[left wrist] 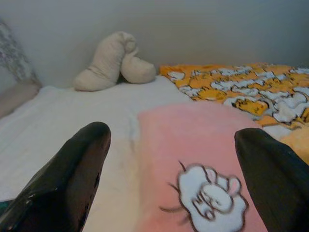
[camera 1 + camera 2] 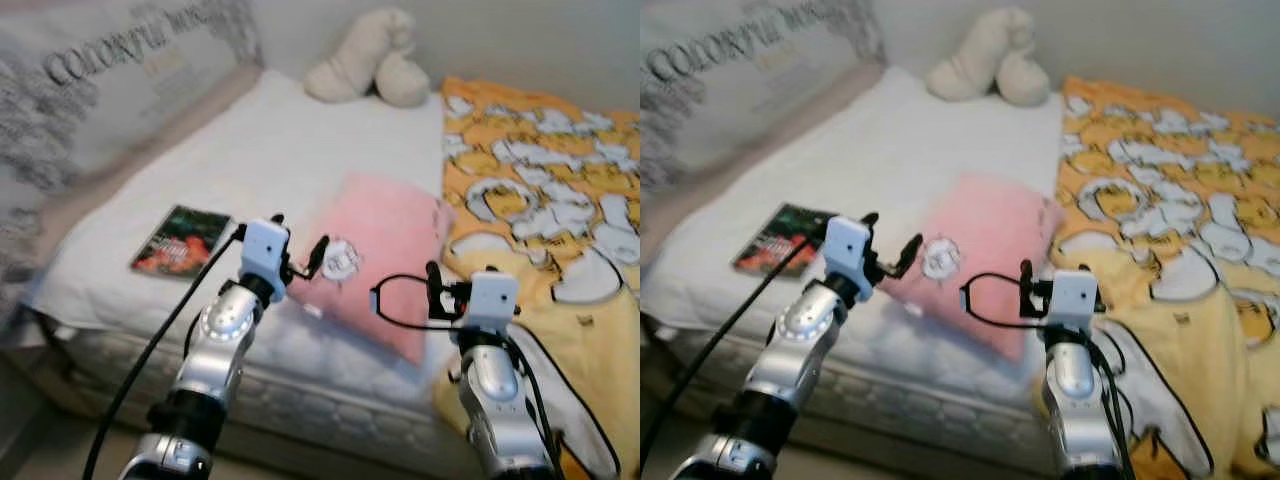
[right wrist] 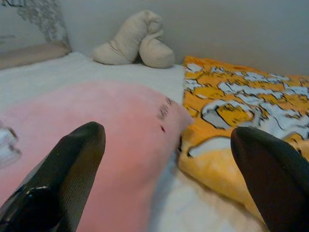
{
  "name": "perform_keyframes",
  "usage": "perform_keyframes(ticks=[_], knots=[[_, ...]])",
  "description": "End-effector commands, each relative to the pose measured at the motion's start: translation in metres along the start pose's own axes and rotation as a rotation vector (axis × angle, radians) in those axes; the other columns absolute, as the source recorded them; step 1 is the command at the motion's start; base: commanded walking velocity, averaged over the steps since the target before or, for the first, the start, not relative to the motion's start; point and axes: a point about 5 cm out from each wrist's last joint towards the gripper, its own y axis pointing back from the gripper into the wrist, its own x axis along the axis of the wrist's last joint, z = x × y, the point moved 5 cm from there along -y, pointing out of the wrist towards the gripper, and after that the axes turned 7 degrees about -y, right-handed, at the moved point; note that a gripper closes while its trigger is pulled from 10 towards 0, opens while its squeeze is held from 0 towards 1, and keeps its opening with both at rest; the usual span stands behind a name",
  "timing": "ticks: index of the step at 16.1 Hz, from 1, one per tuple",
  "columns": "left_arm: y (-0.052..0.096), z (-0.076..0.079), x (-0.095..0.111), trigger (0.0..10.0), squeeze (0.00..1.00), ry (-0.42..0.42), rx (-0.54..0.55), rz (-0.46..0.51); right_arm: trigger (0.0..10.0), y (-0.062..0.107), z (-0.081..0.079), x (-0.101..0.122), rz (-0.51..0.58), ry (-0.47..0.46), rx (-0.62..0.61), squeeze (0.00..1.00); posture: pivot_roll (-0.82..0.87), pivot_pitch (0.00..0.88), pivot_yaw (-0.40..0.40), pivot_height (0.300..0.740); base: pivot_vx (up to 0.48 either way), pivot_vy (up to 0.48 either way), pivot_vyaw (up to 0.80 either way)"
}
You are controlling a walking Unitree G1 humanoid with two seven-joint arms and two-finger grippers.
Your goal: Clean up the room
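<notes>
Seen from the robot's head, looking down over a bed covered by a white sheet, with a mattress edge along the near side. Near the middle of the bed, a pink pillow printed with a small white cartoon figure, lying flat and tilted, its near corner reaching toward the mattress edge. To the right, touching the pillow's right side, a rumpled orange and yellow blanket patterned with white cartoon shapes, spilling over the near right edge of the bed. On the left part of the sheet, a book with a dark cover in red and green, lying flat and well apart from the pillow. At the far end, against the wall, a cream plush toy slumped on the sheet. On the far left, a grey and white printed cushion with lettering. Left gripper raised just above the near left part of the pillow, fingers spread wide and grasping nothing — the cartoon print visible between them. Right gripper held at the pillow's near right edge, beside the blanket, fingers likewise spread apart and empty — pillow and blanket both showing in the gap.
</notes>
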Motion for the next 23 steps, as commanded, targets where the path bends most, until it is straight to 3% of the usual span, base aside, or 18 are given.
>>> perform_keyframes(ticks=[1,5,9,14,17,19,23], knots=[[-0.001,-0.001,0.0,10.0,0.0,-0.022,-0.004,-0.006,10.0,0.001,0.004,0.002,0.001,-0.004,-0.014,0.0,0.12,0.0,-0.015,0.74,0.0,0.0,0.0],[0.0,0.003,0.001,10.0,0.0,0.014,-0.037,0.006,10.0,0.004,0.002,0.001,-0.004,0.005,-0.009,0.0,0.11,0.0,-0.016,0.74,0.323,0.0,-0.37],[-0.006,0.0,0.0,10.0,0.0,-0.058,-0.007,-0.021,10.0,0.003,0.006,0.001,-0.004,0.014,-0.019,0.0,0.11,0.0,-0.017,0.74,0.233,0.0,-0.37],[-0.004,-0.004,0.0,10.0,0.0,0.041,0.033,-0.01,10.0,0.004,0.004,-0.001,-0.009,0.018,-0.013,0.0,0.11,0.0,-0.021,0.74,0.28,0.0,0.0],[-0.004,0.0,-0.001,10.0,0.0,0.026,0.011,-0.014,10.0,0.003,0.004,-0.001,-0.01,0.018,-0.01,0.0,0.11,0.0,-0.025,0.74,0.456,0.0,0.0],[-0.006,-0.003,-0.003,10.0,0.0,0.009,0.029,-0.029,10.0,0.001,0.006,-0.003,-0.038,-0.032,-0.013,0.0,0.11,0.0,-0.028,0.74,0.48,0.0,0.0],[-0.025,-0.014,-0.016,10.0,0.0,0.016,0.052,-0.158,10.0,-0.015,0.023,-0.022,-0.171,-0.163,-0.054,0.0,0.11,0.036,-0.031,0.74,0.0,0.0,0.0]])
